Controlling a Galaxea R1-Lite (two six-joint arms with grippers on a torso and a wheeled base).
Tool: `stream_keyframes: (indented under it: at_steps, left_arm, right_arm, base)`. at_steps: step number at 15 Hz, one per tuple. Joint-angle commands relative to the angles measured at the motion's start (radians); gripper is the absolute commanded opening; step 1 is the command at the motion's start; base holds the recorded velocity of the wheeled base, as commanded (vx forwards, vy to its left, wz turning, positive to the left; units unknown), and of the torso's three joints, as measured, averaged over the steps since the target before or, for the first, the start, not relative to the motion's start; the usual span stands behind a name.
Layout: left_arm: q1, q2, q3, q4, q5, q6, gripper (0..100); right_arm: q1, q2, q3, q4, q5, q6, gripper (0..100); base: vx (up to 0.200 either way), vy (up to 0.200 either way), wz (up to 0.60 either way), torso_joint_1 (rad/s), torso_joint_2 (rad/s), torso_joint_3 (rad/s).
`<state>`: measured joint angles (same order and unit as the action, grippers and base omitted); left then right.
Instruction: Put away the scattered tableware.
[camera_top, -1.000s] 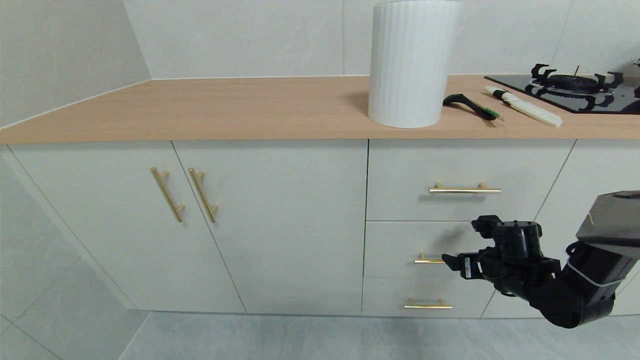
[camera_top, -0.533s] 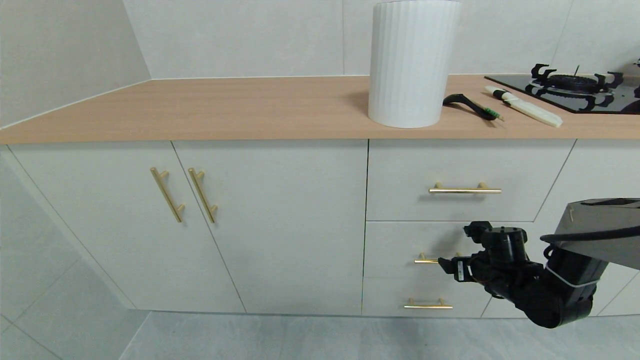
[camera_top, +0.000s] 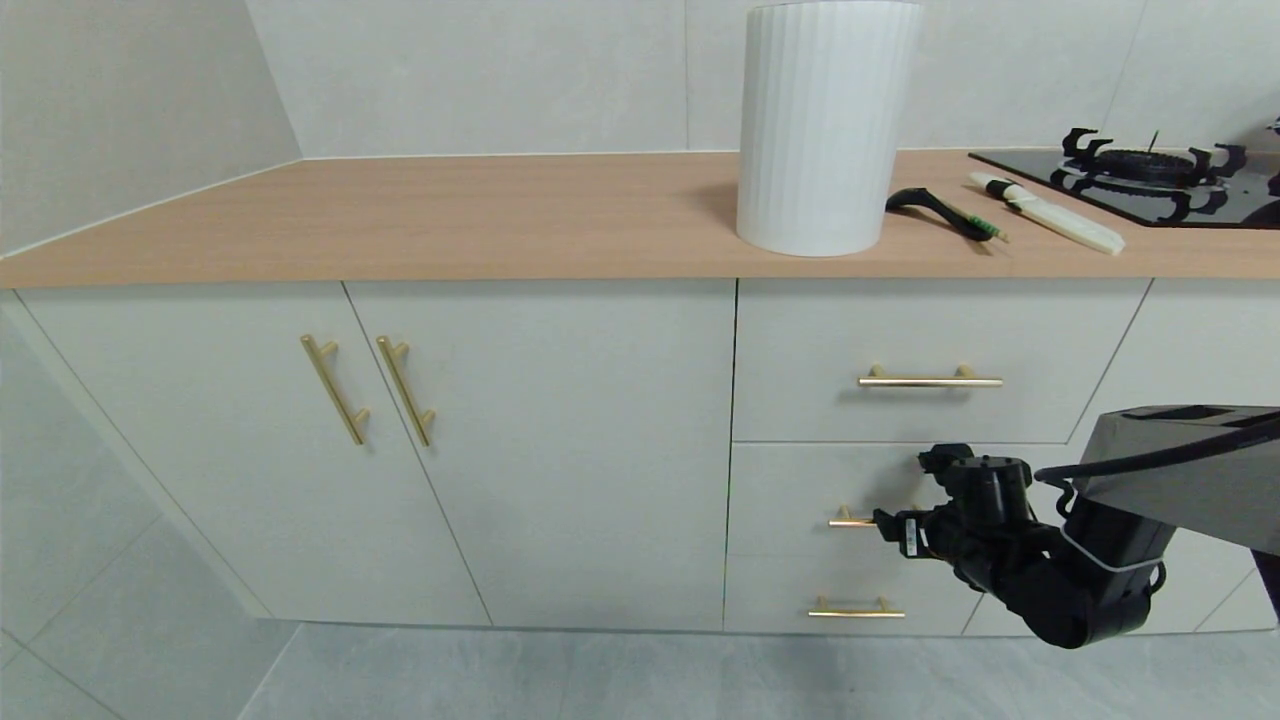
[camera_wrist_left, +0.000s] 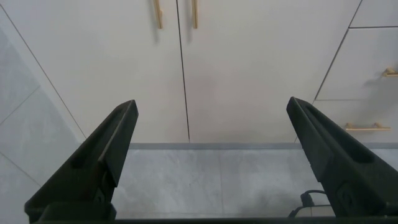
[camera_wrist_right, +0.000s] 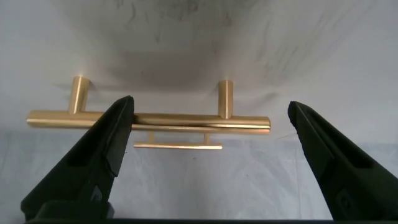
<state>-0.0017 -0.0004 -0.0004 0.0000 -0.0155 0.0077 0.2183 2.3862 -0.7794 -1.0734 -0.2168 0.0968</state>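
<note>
**A:** What is the largest thing here?

**B:** A long wooden surface (camera_top: 450, 215) over pale cupboards. A tall white ribbed container (camera_top: 825, 125) stands on it, and I place everything else from that.

**A:** What is below the container?

**B:** A drawer stack (camera_top: 800, 470) with three brass bars, one above another. The right hand (camera_top: 888, 522) sits low beneath the container, at the middle handle (camera_wrist_right: 186, 119). Its fingers are spread apart and empty, and the bar crosses the gap just ahead of them. I cannot tell whether they touch it. I judge it is there to take the bar and pull, so the drawer can receive the tableware.

**A:** And the left hand?

**B:** The left hand (camera_wrist_left: 210, 109) is also spread wide and empty. It faces the cupboard doors (camera_wrist_left: 249, 74) below and left of the container.

**A:** Where is the tableware?

**B:** It is on the surface, just right of the container. A black-handled utensil (camera_top: 940, 212) lies nearest, and a long white one (camera_top: 1050, 222) lies beyond it. Both lie flat and loose, not yet put away.
</note>
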Motion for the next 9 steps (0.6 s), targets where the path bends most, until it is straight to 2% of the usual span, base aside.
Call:
stream_keyframes:
  at_steps: [1,9]
  left_arm:
    - [0.0,0.0,0.0,0.0,0.0,0.0,100]
    - [0.0,0.0,0.0,0.0,0.0,0.0,100]
  right_arm:
    - [0.003,0.015,0.005,0.01,0.001,-0.003,100]
    - [0.012,0.015,0.017,0.02,0.001,-0.005,100]
  base:
    - [0.0,0.0,0.0,0.0,0.0,0.0]
    - [0.0,0.0,0.0,0.0,0.0,0.0]
